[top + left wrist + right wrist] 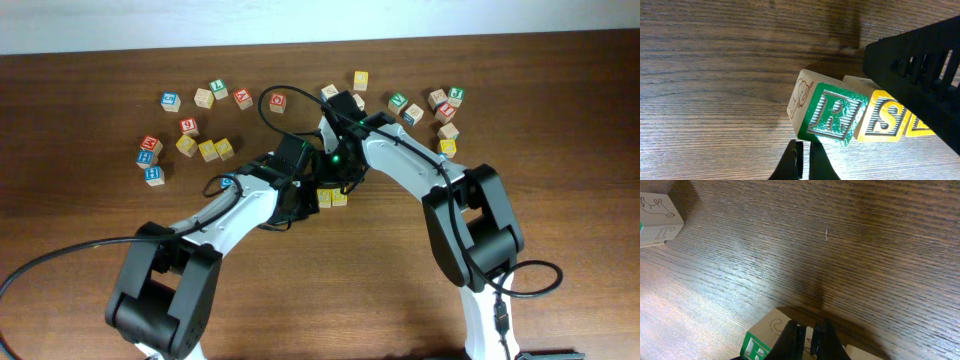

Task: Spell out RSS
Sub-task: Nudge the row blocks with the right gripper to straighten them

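Three blocks lie in a row on the wooden table: a green R block (832,115), a yellow S block (882,120) and a second yellow S block (917,127) that the black right gripper (920,65) partly hides. The R block sits slightly tilted against the first S. My left gripper (802,160) is shut and empty, its tips just at the R block's near edge. My right gripper (810,335) is shut, with its tips down on top of the row beside the R block (755,350). From overhead both grippers meet over the yellow blocks (333,198).
Loose letter blocks lie scattered at the back left (188,126) and back right (446,112). A lone block with an animal drawing (655,217) lies a short way from the row. Black cables loop over the arms (275,95).
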Motion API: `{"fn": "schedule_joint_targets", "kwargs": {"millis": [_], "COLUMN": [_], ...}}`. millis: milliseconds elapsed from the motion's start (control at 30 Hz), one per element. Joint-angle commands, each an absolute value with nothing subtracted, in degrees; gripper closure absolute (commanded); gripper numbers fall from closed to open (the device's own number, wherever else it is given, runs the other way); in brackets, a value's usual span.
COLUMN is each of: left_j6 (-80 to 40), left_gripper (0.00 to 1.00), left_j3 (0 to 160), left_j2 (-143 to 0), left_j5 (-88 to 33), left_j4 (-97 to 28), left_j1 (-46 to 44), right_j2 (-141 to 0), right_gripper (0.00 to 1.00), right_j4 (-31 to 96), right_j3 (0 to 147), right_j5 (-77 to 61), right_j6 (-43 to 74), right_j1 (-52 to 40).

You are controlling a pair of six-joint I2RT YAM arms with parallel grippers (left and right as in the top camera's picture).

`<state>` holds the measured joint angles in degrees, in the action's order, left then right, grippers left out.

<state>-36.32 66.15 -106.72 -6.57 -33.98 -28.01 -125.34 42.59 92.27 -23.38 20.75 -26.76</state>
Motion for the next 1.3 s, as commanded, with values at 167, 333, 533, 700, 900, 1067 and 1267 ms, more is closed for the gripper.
{"fn": "schedule_joint_targets", "kwargs": {"millis": [167,333,533,700,900,1067,1267], "left_j6": [-36.49,-36.49,-36.49,-36.47,-36.42,-36.21,-34.7], "left_gripper": [1.0,1.0,1.0,1.0,1.0,1.0,1.0], "left_j3": [65.87,65.87,65.87,65.87,65.87,65.89,65.89], "left_j2": [-105.41,-105.41,-105.41,-105.41,-105.41,-104.68,-97.67], "left_j5": [-7.68,-7.7,-7.88,-8.23,-9.45,-9.8,-8.01], "left_j4": [-32.95,-32.36,-32.32,-32.29,-32.38,-33.47,-35.7], "left_j1": [-29.1,-29.1,-29.1,-29.1,-29.1,-29.08,-28.14], "right_j2": [-126.41,-126.41,-126.41,-126.41,-126.39,-126.37,-126.37], "right_gripper": [0.96,0.96,0.96,0.96,0.96,0.96,0.96], "right_j4": [42.39,42.41,42.39,42.41,42.44,44.07,49.74], "right_j3": [93.17,93.17,93.17,93.17,93.19,94.7,101.89], "right_j5": [-23.55,-23.57,-23.57,-23.59,-23.55,-23.53,-23.53], "right_j6": [20.62,20.62,20.6,20.6,20.6,20.58,20.1], "right_j1": [-27.38,-27.38,-27.38,-27.38,-27.38,-26.7,-25.12]}}
